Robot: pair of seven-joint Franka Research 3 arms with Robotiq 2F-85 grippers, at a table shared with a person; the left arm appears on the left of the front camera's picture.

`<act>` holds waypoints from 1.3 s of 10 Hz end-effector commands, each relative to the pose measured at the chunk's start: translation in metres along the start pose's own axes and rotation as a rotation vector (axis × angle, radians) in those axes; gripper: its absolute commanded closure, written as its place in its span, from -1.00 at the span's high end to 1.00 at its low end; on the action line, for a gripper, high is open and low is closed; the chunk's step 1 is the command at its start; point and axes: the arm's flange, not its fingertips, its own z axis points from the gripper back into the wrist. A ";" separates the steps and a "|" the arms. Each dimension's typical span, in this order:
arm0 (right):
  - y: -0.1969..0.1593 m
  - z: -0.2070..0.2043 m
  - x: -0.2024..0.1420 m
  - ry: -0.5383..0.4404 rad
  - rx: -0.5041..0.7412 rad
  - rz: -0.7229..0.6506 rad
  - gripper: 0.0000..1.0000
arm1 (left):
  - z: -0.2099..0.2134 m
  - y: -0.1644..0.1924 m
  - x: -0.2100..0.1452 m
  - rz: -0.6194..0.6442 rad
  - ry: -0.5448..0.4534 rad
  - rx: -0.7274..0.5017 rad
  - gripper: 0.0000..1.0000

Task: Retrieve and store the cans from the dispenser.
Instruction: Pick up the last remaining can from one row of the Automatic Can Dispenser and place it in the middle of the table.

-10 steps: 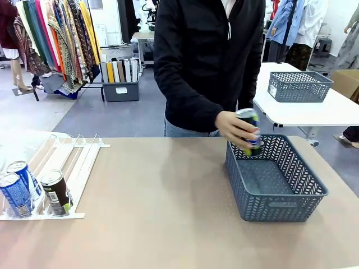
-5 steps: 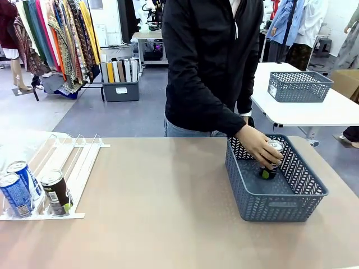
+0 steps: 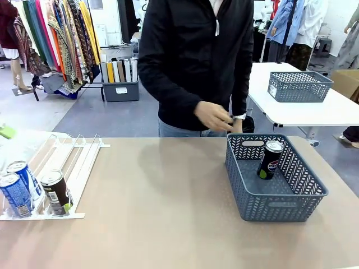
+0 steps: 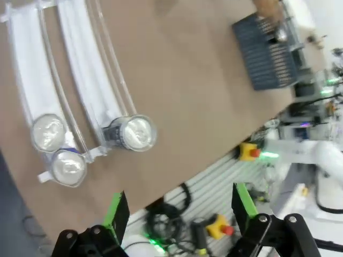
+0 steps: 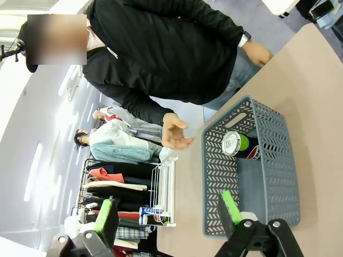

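- Black Pepsi can (image 3: 271, 159) stood inside the grey basket (image 3: 280, 204), over toward its far right side.
- Person's hand (image 3: 213, 116) hung empty just past the basket's far left corner.
- Way off to the basket's left, the dispenser (image 3: 73, 162) had two blue cans (image 3: 15, 194) and a dark can (image 3: 56, 192) bunched at its front stops.
- Robot's left hand (image 4: 179, 209) and right hand (image 5: 169, 211) both had their fingers spread apart with nothing between them.

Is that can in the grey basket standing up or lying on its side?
Standing up: the can rests on its base in the basket, silver top facing up.
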 end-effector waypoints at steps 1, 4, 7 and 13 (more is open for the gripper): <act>0.001 -0.002 0.003 -0.016 0.024 0.023 1.00 | -0.030 -0.010 -0.007 -0.022 0.054 0.188 1.00; 0.001 -0.002 0.003 -0.016 0.024 0.023 1.00 | -0.096 -0.024 -0.010 -0.090 0.060 0.187 1.00; 0.001 -0.002 0.003 -0.016 0.024 0.023 1.00 | -0.136 -0.021 -0.008 -0.030 0.050 0.332 1.00; 0.001 -0.002 0.003 -0.016 0.024 0.023 1.00 | -0.165 -0.009 -0.005 0.013 0.125 0.396 1.00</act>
